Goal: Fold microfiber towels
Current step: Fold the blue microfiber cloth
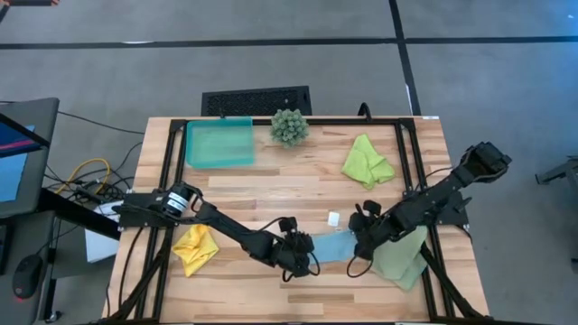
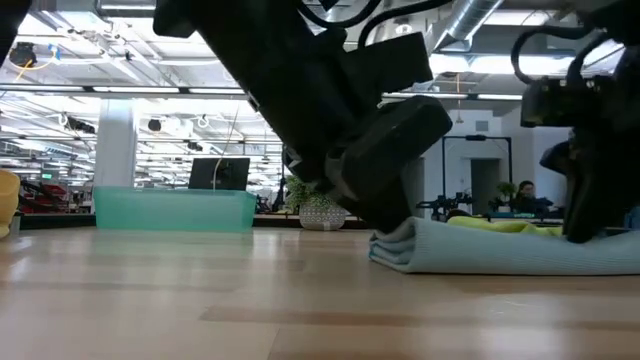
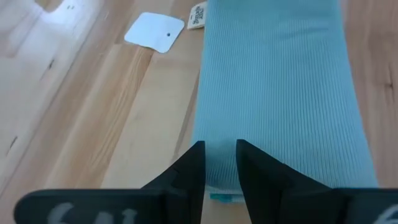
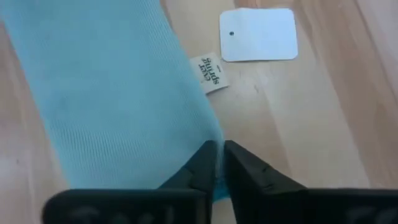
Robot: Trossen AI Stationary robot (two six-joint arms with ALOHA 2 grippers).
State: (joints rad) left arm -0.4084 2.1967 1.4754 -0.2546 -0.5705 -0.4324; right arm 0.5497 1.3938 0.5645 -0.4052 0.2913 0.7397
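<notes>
The light blue towel [image 1: 334, 246] lies on the table as a folded strip between my two grippers, near the front edge. My left gripper [image 1: 302, 257] is at its left end and my right gripper [image 1: 359, 251] at its right end, both closed on it. The yellow towel [image 1: 194, 248] lies crumpled at the front left. The lime green towel [image 1: 366, 161] lies crumpled at the back right. The pale sage towel [image 1: 402, 257] lies under my right arm. My left gripper holds the towel's left end [image 3: 219, 155] between its two fingers [image 3: 194, 169], slanting down from the table's left along the strip. The end rests on the table as a rounded fold [image 2: 390, 250]. My right gripper pinches the towel's right end at its far corner [image 4: 208, 134], below the sewn-in label [image 4: 210, 73]. Its fingers [image 4: 202, 163] are almost together and slant down steeply. The cloth lies flat on the table.
A teal tray [image 1: 219, 143] and a spiky green plant [image 1: 289, 126] stand at the back. A white card tag [image 1: 333, 218] lies just beyond the blue towel. Bare wood stretches across the middle of the table.
</notes>
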